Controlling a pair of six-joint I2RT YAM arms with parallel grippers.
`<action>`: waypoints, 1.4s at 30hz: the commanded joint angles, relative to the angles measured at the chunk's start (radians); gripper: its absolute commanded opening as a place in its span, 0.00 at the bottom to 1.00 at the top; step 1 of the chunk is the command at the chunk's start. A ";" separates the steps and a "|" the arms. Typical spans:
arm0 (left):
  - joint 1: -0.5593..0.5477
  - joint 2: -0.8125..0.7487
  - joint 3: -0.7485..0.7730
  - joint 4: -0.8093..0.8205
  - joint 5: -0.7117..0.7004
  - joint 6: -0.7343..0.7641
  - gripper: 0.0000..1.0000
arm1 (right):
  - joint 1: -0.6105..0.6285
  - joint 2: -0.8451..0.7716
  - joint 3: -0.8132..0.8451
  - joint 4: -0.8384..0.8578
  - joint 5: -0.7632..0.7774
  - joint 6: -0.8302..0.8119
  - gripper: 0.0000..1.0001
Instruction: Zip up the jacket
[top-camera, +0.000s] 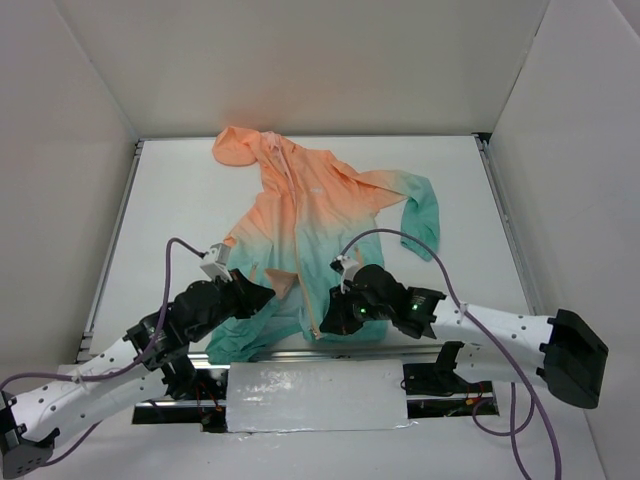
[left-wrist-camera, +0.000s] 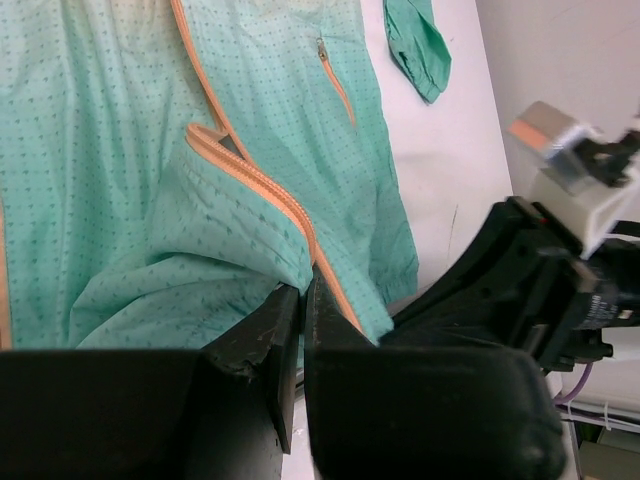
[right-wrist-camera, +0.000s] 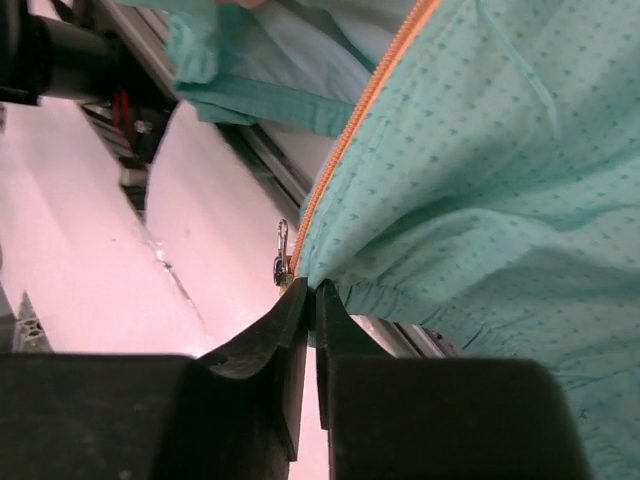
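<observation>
Item 1, left claw (left-wrist-camera: 303, 290): jaws closed tight on a fold of teal cloth at the jacket (top-camera: 310, 230) hem, just beside the orange zipper (left-wrist-camera: 260, 180) tape of that front edge. I read this as a firm pinch.

Item 2, right claw (right-wrist-camera: 308, 290): jaws all but together, only a thin slit between them, with the hem corner of the other front edge nipped at the tips. The metal slider (right-wrist-camera: 281, 255) hangs just beside the tips, touching the bottom of the tape. How firm this hold is I cannot tell.

Item 3, governing relation: both claws sit at the hem end, near each other but apart, so the two zipper halves are not yet joined. The zipper's long axis runs away from my arm bases, from the hem up to the hood (top-camera: 240, 148) at the far side. The right claw is nearer the slider. My judgement is that the halves must meet at the slider before any pull toward the hood.

Item 4, jacket lie: spread front-up on the desk (top-camera: 180, 200), peach at the far end and teal at the near end, with the hem at the near edge and one cuff (top-camera: 425, 215) trailing to the right.

Item 5, surroundings: white desk, plain pale walls (top-camera: 300, 60) on three sides, silvery panel (top-camera: 315, 395) between the arm bases
</observation>
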 joint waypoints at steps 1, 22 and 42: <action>0.004 -0.017 -0.007 0.022 -0.008 -0.010 0.00 | -0.007 0.058 0.001 0.055 -0.009 -0.023 0.09; 0.002 0.159 -0.039 0.396 0.171 -0.001 0.00 | -0.031 -0.172 -0.289 0.690 0.041 0.217 0.00; 0.002 0.271 -0.042 0.757 0.355 0.073 0.00 | -0.068 -0.183 -0.376 1.100 -0.181 -0.090 0.00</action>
